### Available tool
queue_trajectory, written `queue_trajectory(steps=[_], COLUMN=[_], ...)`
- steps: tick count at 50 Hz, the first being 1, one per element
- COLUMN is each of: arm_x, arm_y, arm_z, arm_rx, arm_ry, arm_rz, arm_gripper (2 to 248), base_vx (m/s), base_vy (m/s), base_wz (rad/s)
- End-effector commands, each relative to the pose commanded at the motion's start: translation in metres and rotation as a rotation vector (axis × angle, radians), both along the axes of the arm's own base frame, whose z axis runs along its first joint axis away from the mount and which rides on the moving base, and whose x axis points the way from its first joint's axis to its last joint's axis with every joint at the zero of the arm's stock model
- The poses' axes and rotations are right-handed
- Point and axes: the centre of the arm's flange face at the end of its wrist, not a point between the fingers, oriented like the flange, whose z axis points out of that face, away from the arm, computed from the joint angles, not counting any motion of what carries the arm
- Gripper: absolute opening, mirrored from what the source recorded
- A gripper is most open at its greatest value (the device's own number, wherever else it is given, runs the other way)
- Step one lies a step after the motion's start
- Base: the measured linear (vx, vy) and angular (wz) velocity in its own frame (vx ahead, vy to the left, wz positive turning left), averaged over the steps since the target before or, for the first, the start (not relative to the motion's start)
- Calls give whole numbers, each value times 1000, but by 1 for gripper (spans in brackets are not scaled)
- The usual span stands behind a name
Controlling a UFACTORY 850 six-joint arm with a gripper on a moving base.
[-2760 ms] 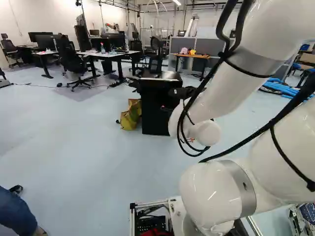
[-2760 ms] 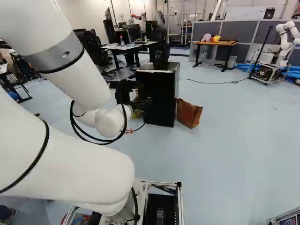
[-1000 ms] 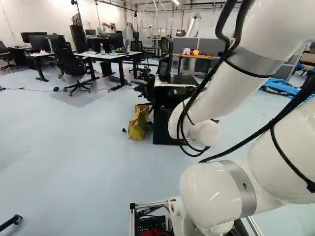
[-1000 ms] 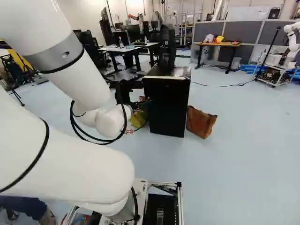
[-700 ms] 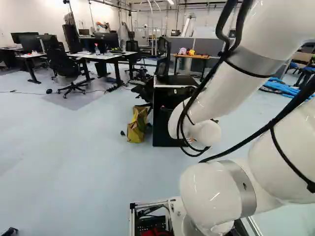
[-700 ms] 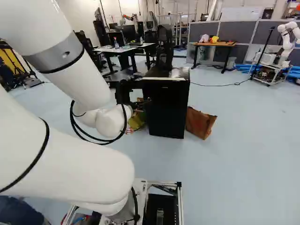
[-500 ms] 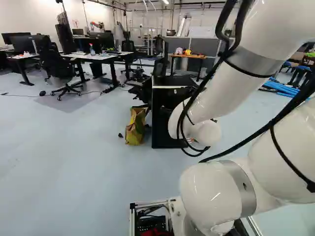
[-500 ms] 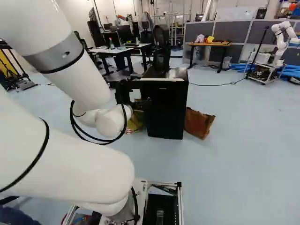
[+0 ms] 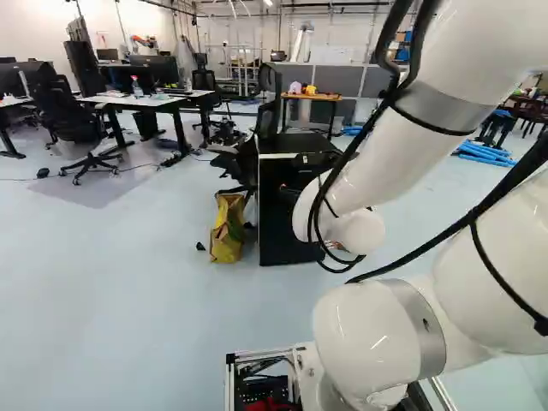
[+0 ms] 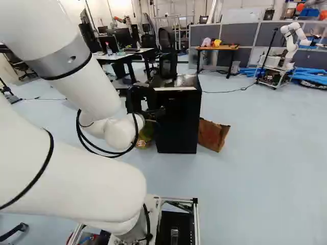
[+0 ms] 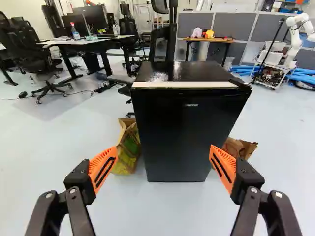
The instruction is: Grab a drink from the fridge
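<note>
Beyond the arm, the gripper [image 10: 153, 113] shows dark in the right base view, against the near side of the black fridge [image 10: 179, 120]. In the wrist view the gripper [image 11: 164, 149] stands wide open, its orange pads far apart and nothing gripped. The closed fridge [image 11: 184, 128] is straight ahead, its front facing the gripper and seen between the fingers; they appear short of it. A pale strip [image 11: 184, 84] runs along its top front edge. No drink is visible.
A yellow-green bag [image 9: 228, 229] and a brown paper bag [image 10: 213, 135] flank the fridge on the floor. Behind stand an office chair [image 11: 160, 44], desks [image 9: 141, 100] and a wooden-topped table [image 10: 217, 48]. Another robot [image 10: 291, 43] is at the far right.
The base has moved, turning right and nearing the fridge; the scene slides left in both base views. The arm holds its pose against its lowest joint, and the gripper remains open.
</note>
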Motion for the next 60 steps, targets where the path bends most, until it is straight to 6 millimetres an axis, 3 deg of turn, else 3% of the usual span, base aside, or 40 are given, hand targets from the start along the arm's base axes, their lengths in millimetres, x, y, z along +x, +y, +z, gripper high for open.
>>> queue_trajectory(steps=[20, 60], arm_x=[0, 0], arm_y=[0, 0], arm_z=[0, 0], arm_rx=[0, 0], arm_ry=[0, 0], arm_rz=[0, 0], arm_gripper=[247, 247], base_vx=[121, 115], base_vy=[40, 56], base_wz=[-163, -16])
